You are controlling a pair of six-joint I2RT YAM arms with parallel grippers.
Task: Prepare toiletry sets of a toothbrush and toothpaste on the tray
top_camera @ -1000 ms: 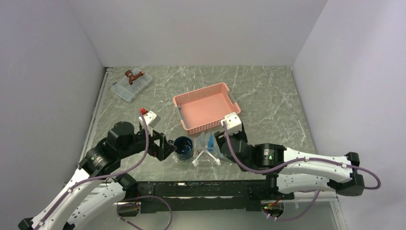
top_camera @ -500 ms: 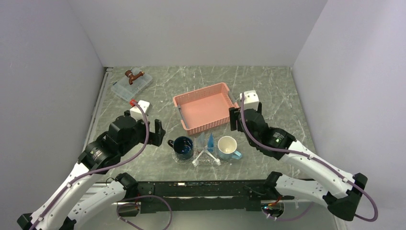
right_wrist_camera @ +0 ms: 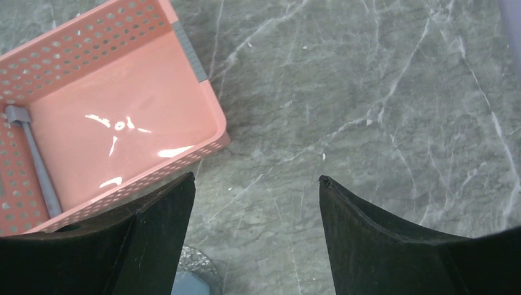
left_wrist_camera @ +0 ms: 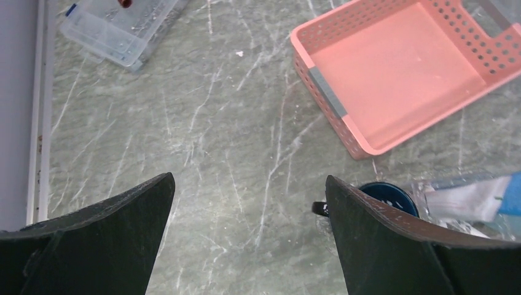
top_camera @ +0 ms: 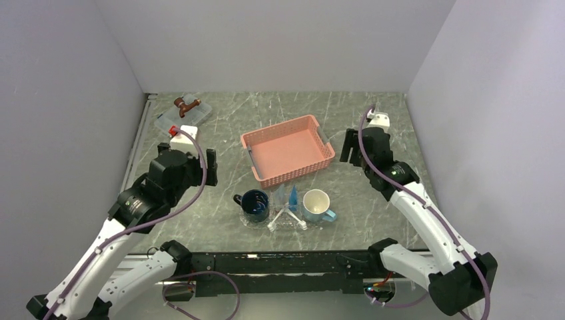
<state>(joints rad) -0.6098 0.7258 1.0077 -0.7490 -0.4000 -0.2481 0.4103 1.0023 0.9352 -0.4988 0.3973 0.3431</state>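
Note:
The clear bumpy tray [top_camera: 258, 223] lies near the table's front edge. On it two whitish toothbrushes [top_camera: 286, 219] lie crossed, with two blue toothpaste tubes [top_camera: 292, 198] behind them. My left gripper [top_camera: 210, 167] is open and empty, up and to the left of the tray. In the left wrist view [left_wrist_camera: 249, 178] the tray's edge [left_wrist_camera: 424, 184], a whitish toothbrush [left_wrist_camera: 461, 200] and a blue tube [left_wrist_camera: 513, 193] show at lower right. My right gripper [top_camera: 346, 147] is open and empty, beside the basket's right end; in the right wrist view [right_wrist_camera: 256, 178] it is over bare table.
A dark blue mug [top_camera: 255, 205] stands at the tray's left end and a light blue mug [top_camera: 318, 205] at its right. A pink lattice basket [top_camera: 288, 149] sits behind them. A clear lidded box [top_camera: 183, 118] lies at the far left.
Both arms have drawn back from the tray, the left up and to the left, the right up and to the right. The light blue mug now stands uncovered.

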